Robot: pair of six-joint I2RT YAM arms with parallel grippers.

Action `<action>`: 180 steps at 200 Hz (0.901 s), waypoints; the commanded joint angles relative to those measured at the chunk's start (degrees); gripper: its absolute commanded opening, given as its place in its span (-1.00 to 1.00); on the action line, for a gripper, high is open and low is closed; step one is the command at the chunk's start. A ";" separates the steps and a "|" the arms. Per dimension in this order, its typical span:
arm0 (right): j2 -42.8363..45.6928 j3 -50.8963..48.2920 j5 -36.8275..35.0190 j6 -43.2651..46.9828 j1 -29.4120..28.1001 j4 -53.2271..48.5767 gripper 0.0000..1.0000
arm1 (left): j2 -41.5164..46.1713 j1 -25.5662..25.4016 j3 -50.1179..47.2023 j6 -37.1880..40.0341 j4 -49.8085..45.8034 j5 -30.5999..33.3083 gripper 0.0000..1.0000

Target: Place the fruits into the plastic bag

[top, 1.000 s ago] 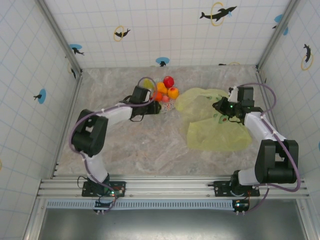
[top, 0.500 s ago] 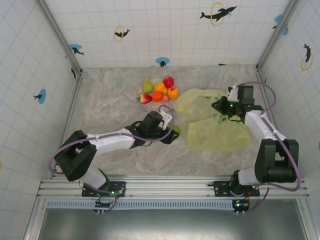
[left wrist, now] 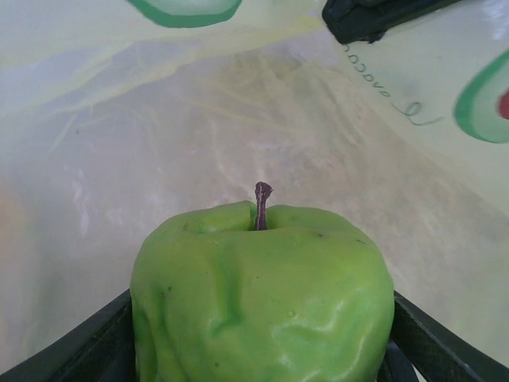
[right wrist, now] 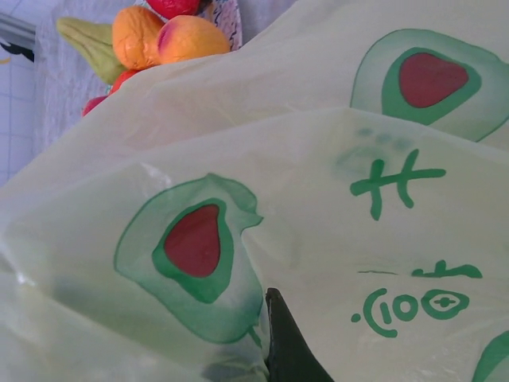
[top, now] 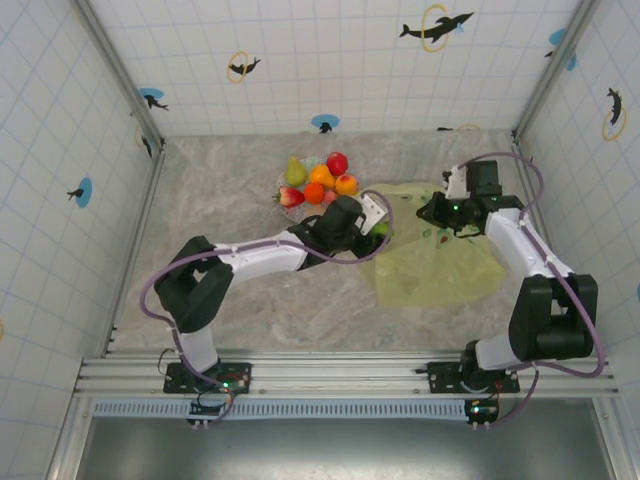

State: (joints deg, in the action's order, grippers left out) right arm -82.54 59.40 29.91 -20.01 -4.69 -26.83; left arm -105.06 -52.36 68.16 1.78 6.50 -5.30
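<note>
My left gripper (top: 378, 222) is shut on a green apple (top: 381, 229) at the mouth of the plastic bag (top: 440, 265). In the left wrist view the green apple (left wrist: 262, 294) sits between my dark fingers (left wrist: 79, 346), with yellow-green bag film (left wrist: 238, 119) all around it. My right gripper (top: 436, 212) is shut on the bag's upper edge and holds it raised; one of its dark fingers (right wrist: 288, 342) presses against the printed film (right wrist: 318, 159). A pear (top: 294, 171), a red apple (top: 338, 162), oranges (top: 321, 176) and a strawberry (top: 290, 197) lie heaped on the plate.
The patterned plate (top: 281, 184) stands at the back centre, just left of the bag. Tiled walls enclose the marble table (top: 230, 190) on three sides. My left arm (top: 270, 255) stretches across the table's middle. The right gripper's finger (left wrist: 374, 16) hangs above the bag opening.
My left arm has swung from the plate round to the bag's mouth, carrying the green apple. The right gripper has lifted the bag's edge slightly and moved a little left.
</note>
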 commanded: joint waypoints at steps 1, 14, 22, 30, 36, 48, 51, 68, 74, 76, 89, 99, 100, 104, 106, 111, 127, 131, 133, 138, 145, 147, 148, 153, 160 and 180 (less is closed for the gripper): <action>2.51 0.52 2.57 -0.11 -1.17 -2.06 -1.00 | -2.54 -0.11 2.28 4.41 0.65 1.11 -0.03; 3.77 -1.12 5.62 -2.88 -1.25 -0.60 -1.00 | -2.67 -0.09 1.53 4.46 2.89 0.88 -0.02; 4.65 -2.53 7.56 -4.96 -1.20 1.14 -1.00 | -2.60 -0.06 0.93 4.41 4.39 0.38 -0.01; 5.76 -4.28 9.43 -7.66 -1.20 3.56 -1.00 | -2.60 -0.11 0.31 4.46 5.89 -0.26 -0.01; 6.63 -5.69 10.63 -10.03 -1.20 5.99 -1.00 | -2.75 -0.08 -0.03 4.33 7.12 -0.80 0.00; 8.39 -8.58 12.95 -14.91 -1.20 11.19 -1.00 | -3.47 -0.19 -0.48 3.89 9.08 -1.52 0.04; 8.81 -9.33 13.38 -16.13 -1.20 12.41 -1.00 | -3.61 -0.19 -0.47 3.73 9.52 -1.54 0.05; 10.53 -11.62 14.97 -20.46 -1.28 16.60 -1.00 | -5.78 -0.11 0.16 2.99 11.69 -1.44 0.09; 10.91 -11.98 14.95 -20.88 -1.27 16.91 -1.00 | -6.65 -0.07 0.53 2.75 12.36 -1.25 0.10; 11.09 -12.06 14.97 -20.89 -1.30 16.92 -1.00 | -6.92 -0.17 0.78 2.67 12.45 -1.28 0.11; 11.47 -12.28 14.89 -20.86 -1.22 16.21 -1.00 | -9.14 -0.11 2.68 2.44 12.69 -1.35 0.12; 11.70 -12.79 15.04 -21.12 -1.11 16.33 -1.00 | -10.71 -0.17 4.35 2.27 12.20 -2.75 0.12; 11.70 -12.89 15.06 -21.21 -1.16 16.35 -1.00 | -10.92 -0.14 4.48 2.22 12.16 -2.90 0.12; 11.79 -13.30 15.15 -21.71 -1.03 16.87 -1.00 | -11.55 -0.14 5.03 1.86 12.07 -3.62 0.12; 11.79 -13.46 15.17 -21.99 -1.00 17.22 -1.00 | -11.79 -0.16 5.22 1.68 12.11 -4.01 0.12; 11.95 -14.10 15.27 -22.86 -1.01 18.17 -1.00 | -12.32 -0.19 5.55 1.19 12.48 -4.85 0.13; 12.48 -16.53 15.69 -26.44 -0.98 23.15 -1.00 | -14.00 -0.09 6.08 -1.19 14.11 -6.53 0.18; 12.64 -17.14 15.88 -27.42 -0.98 24.40 -1.00 | -14.46 -0.13 6.30 -1.76 14.36 -6.71 0.20; 12.60 -17.37 15.92 -27.82 -1.01 24.99 -1.00 | -14.60 -0.09 6.42 -2.08 14.45 -6.78 0.22; 12.66 -17.95 15.97 -28.62 -1.02 26.17 -1.00 | -15.01 -0.18 6.75 -2.93 14.72 -7.05 0.24; 12.66 -18.41 16.05 -29.31 -1.02 27.22 -1.00 | -15.34 -0.11 6.98 -3.77 14.97 -7.54 0.27; 12.62 -18.50 16.01 -29.43 -1.02 27.39 -1.00 | -15.35 -0.13 6.98 -4.01 15.10 -7.67 0.27; 12.65 -18.56 16.03 -29.50 -0.98 27.46 -1.00 | -15.40 -0.17 6.94 -4.13 15.16 -7.73 0.28; 12.60 -18.70 15.97 -29.51 -0.94 27.70 -1.00 | -15.38 -0.14 6.86 -4.74 15.67 -7.96 0.30; 12.48 -18.83 15.94 -29.54 -0.86 27.79 -1.00 | -15.21 -0.12 6.48 -5.44 16.35 -8.14 0.35; 12.29 -19.44 15.87 -29.35 -0.54 27.97 -1.00 | -13.85 -0.11 4.92 -6.32 17.65 -7.93 0.49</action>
State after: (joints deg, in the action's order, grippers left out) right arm -71.11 41.15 44.73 -47.48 -5.61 -3.55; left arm -119.94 -52.36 72.75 -1.61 19.64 -11.31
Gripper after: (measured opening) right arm 0.055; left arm 0.712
